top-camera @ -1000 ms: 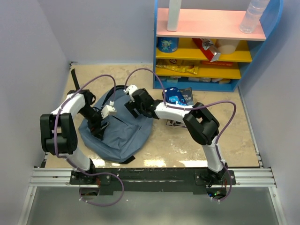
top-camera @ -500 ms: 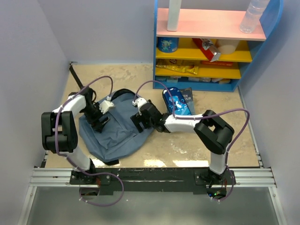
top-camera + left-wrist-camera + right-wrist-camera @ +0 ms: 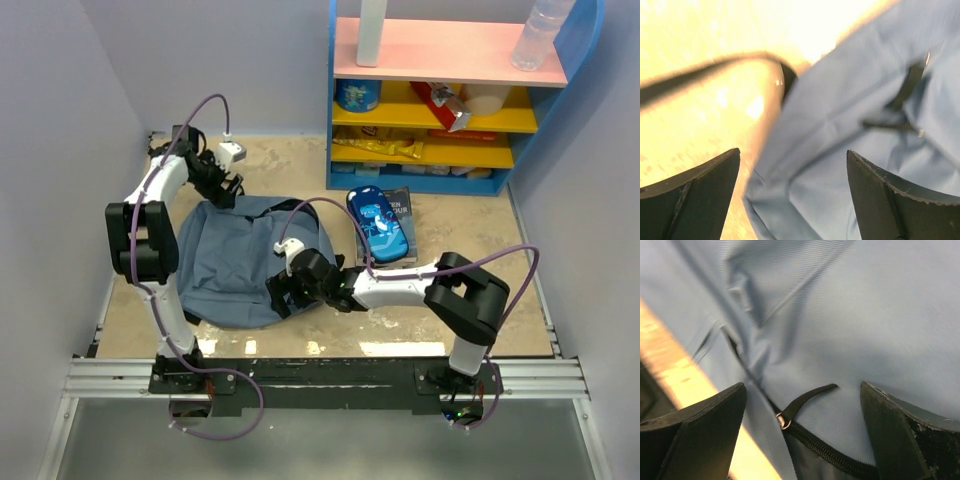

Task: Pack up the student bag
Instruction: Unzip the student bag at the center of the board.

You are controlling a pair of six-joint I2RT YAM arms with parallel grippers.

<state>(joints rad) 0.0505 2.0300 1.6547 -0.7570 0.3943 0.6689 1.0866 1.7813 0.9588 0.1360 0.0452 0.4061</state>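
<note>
A large soft slate-blue fabric backpack is seen lying flat on the beige speckled table, left of centre and between the two arms. Its outline is rounded and nearly as wide as it is deep, so a clear long axis cannot be made out from above. A black zip line with a black fabric pull is shown at the near right edge of the bag. A thin black strap is seen curving over the table at the bag's far left corner, and two black zip pulls lie on the fabric there.

The left gripper is held at the far left edge of the bag with its fingers spread wide. In the wrist view the fabric lies between them, unclasped. The right gripper is reached across to the near right edge of the bag, its fingers likewise spread wide over the cloth and zip. Whether either gripper touches the fabric cannot be told.

Just right of the bag, a glossy blue oval pencil case is set on a dark flat book. A blue-framed shelf unit with pink and yellow boards stands at the far right.
</note>
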